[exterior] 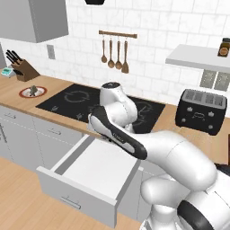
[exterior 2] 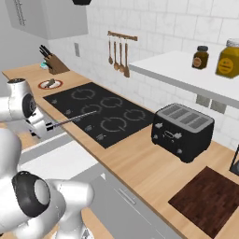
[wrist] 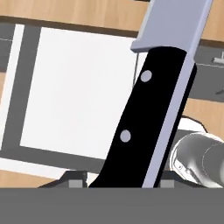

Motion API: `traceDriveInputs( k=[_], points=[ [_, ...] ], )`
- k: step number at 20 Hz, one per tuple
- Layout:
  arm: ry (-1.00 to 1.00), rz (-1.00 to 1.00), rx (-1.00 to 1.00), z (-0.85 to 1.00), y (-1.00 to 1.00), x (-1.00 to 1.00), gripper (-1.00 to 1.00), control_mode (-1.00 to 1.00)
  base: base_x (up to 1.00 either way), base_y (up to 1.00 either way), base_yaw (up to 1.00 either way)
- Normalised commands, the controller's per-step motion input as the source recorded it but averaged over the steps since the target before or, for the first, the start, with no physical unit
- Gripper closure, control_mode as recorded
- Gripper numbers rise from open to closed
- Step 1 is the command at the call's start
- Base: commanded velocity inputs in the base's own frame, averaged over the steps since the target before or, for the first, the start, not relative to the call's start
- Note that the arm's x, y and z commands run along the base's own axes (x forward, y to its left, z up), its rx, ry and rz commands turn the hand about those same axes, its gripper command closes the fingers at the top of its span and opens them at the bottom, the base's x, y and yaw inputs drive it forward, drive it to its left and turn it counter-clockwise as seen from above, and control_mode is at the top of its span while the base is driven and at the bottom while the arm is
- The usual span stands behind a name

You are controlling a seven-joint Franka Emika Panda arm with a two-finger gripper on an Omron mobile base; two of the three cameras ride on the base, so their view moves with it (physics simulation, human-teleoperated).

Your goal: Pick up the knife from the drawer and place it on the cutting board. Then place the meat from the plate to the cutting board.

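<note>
- In the left base view we see the arm folded low over the counter edge, its forearm stretched toward the open drawer (exterior: 87, 177) and its wrist hidden behind its own joints.
- In the right base view the gripper (exterior 2: 46, 127) sits at the left, above the counter's front edge, with the knife (exterior 2: 77, 117) sticking out of it almost level, blade tip over the black stovetop (exterior 2: 102, 114).
- In the hand view the knife's black, riveted handle (wrist: 140, 122) rises between the two finger tips (wrist: 73, 180), so we read the jaws as clamped on the handle; the silver blade runs off the top.
- Beneath the knife in that view lies the drawer's white floor (wrist: 74, 87), pulled out from the grey cabinet front.
- The cutting board (exterior 2: 210, 198) lies flat at the far right of the wooden counter, to the right of the black toaster (exterior 2: 183, 130), well apart from the knife.
- The plate (exterior: 33, 92) with the meat (exterior: 33, 90) on it sits left of the stovetop, near the knife block (exterior: 22, 67).
- Behind, a white tiled wall carries a rail of wooden utensils (exterior: 116, 51), and a white shelf (exterior 2: 186, 72) holds two jars (exterior 2: 228, 58).
</note>
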Motion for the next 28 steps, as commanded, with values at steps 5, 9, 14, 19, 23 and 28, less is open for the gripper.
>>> traceDriveInputs(
  k=[5, 9, 14, 19, 23, 28],
  points=[
    [0.06, 0.13, 0.06, 0.0, -1.0, -0.12, 1.0, -1.0, 0.0, 0.0, 0.0],
    [0.14, -0.06, 0.26, 0.01, -0.92, -0.04, 1.0, -1.0, 0.0, 0.0, 0.0],
    [0.07, -0.15, 0.2, 0.0, -0.41, -0.1, 1.0, 1.0, -0.11, -0.24, -0.1],
    [0.0, 0.0, 0.0, 0.0, 0.0, 0.0, 1.0, 1.0, -0.38, -0.52, -0.31],
    [0.0, 0.0, 0.0, 0.0, 0.0, 0.0, 1.0, 1.0, -0.3, -0.32, -0.46],
    [0.0, 0.0, 0.0, 0.0, 0.0, 0.0, 1.0, 1.0, -0.07, -0.11, -0.52]
  ],
)
